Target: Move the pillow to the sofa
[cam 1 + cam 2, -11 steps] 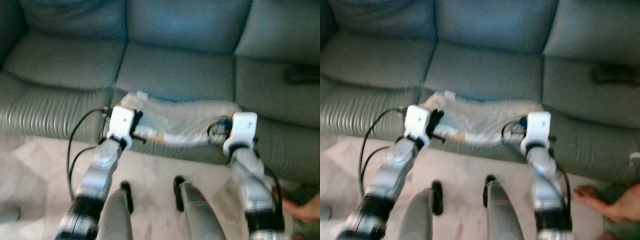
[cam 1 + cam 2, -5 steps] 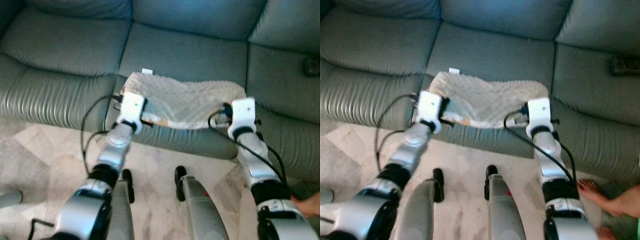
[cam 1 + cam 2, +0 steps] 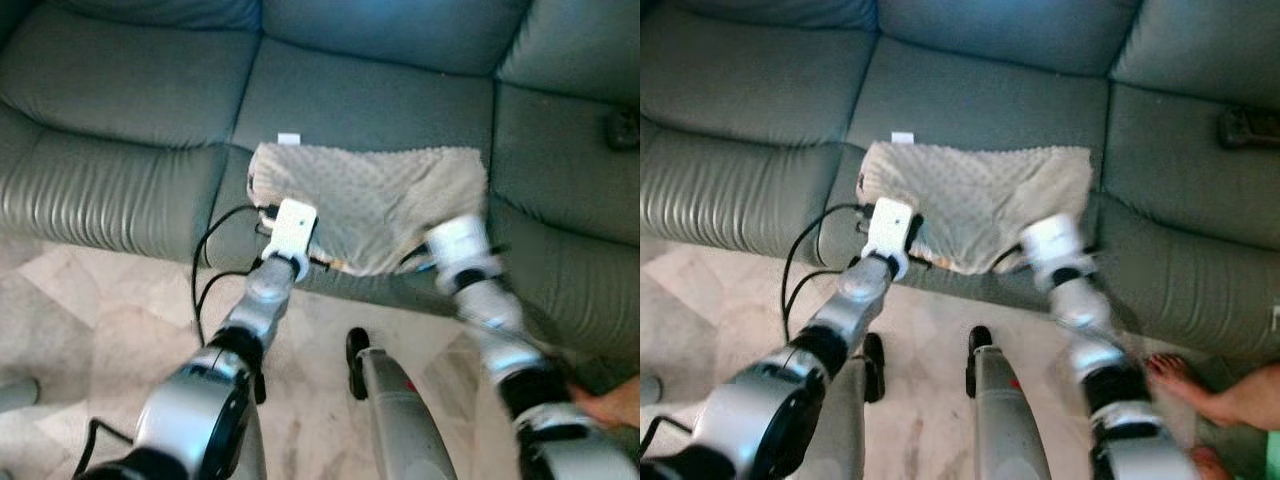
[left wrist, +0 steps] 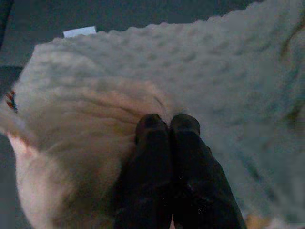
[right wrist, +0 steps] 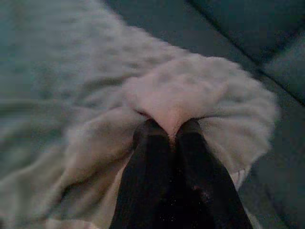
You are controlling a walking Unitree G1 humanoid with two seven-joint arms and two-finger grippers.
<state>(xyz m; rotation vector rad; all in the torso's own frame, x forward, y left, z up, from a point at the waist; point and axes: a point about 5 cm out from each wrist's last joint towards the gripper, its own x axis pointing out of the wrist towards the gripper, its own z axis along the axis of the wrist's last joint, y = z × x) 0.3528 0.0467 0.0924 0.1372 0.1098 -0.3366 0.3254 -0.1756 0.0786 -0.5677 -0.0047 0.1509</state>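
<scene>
A beige, bumpy pillow [image 3: 375,195] lies on the front of the grey sofa's [image 3: 130,80] middle seat, its near edge hanging over the seat front. My left gripper [image 4: 166,121] holds the pillow's near left corner, its fingers pressed together in the puckered fabric. At the near right corner my right gripper [image 5: 170,129] is shut with a fold of the pillow [image 5: 176,95] pinched between its fingertips. The right arm [image 3: 1060,260] is blurred by motion. In the eye views both white wrists hide the fingertips.
A dark object [image 3: 1245,125] lies on the sofa's right seat. A person's bare foot [image 3: 1185,385] rests on the pale tiled floor [image 3: 90,320] at the lower right, close to my right arm. My own legs [image 3: 400,420] stand just before the sofa front.
Both wrists have drawn inward towards each other and slightly back. The pillow now lies flatter and further onto the seat. The right arm is in motion.
</scene>
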